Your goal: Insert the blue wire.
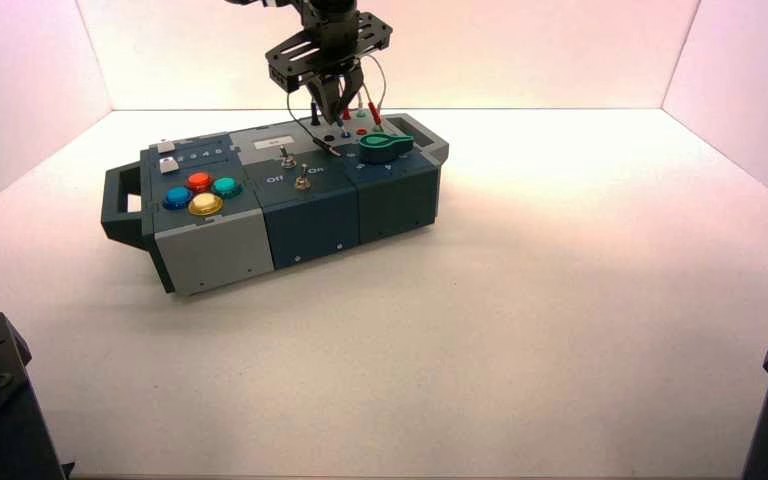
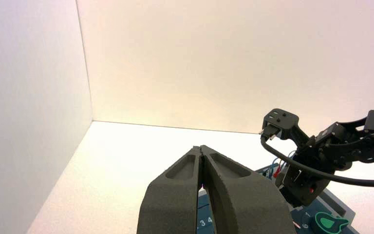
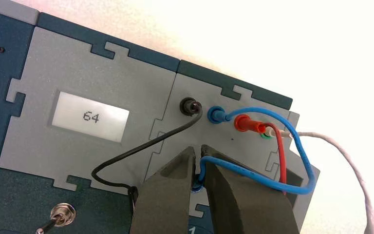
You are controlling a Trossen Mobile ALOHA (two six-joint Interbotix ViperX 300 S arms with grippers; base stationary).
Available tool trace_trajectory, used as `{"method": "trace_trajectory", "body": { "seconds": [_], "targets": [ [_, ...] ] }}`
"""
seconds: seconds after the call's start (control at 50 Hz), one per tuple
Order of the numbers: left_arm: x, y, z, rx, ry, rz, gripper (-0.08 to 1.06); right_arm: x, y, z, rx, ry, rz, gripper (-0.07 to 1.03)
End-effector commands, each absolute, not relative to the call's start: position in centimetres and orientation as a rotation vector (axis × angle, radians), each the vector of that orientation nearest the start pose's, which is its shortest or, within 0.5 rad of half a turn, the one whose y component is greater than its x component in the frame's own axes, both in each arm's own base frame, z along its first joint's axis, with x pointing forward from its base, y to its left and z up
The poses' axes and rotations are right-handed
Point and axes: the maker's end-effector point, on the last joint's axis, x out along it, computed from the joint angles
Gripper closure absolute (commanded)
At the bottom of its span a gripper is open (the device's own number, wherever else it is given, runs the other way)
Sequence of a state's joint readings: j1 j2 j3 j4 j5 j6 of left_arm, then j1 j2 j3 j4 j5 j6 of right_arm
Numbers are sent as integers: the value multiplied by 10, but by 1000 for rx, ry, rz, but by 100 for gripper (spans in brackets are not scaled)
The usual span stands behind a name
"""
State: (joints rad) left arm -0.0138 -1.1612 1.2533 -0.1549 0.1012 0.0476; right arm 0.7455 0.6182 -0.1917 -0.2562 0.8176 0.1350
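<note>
Right wrist view and high view are both showing the black right gripper (image 3: 197, 161) working over the grey panel (image 3: 158, 114), to the right of the white rectangular display (image 3: 90, 117) reading "64". Its jaws are grasping the near end of the thin blue looped wire (image 3: 306, 158), with that end standing at a blue round socket (image 3: 196, 189); how deep it is sitting, I can't tell. The wire's other end is sitting in the far row, right of the display, between the black plug (image 3: 191, 106) and the red plug (image 3: 248, 124). From the red plug, a red wire (image 3: 281, 161) is running beneath the blue loop. The large green pointer knob (image 1: 385, 147) is lying right of the display and nearer the robot. Left of the display and well apart from it, the black left gripper (image 2: 200, 147) is waiting with its jaws clenched.
</note>
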Motion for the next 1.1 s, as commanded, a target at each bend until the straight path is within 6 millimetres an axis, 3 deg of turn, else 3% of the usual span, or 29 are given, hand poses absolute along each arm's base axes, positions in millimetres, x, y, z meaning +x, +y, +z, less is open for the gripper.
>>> {"method": "trace_trajectory", "body": {
  "seconds": [0.02, 0.58, 1.1],
  "targets": [
    [223, -4, 255, -98, 155, -15, 101, 432, 349, 64, -574, 1084, 504, 98],
    [223, -4, 255, -98, 155, -15, 101, 425, 344, 72, -571, 1077, 508, 98],
    [223, -4, 257, -98, 149, -15, 101, 421, 340, 67, -578, 1085, 509, 98]
  ]
}}
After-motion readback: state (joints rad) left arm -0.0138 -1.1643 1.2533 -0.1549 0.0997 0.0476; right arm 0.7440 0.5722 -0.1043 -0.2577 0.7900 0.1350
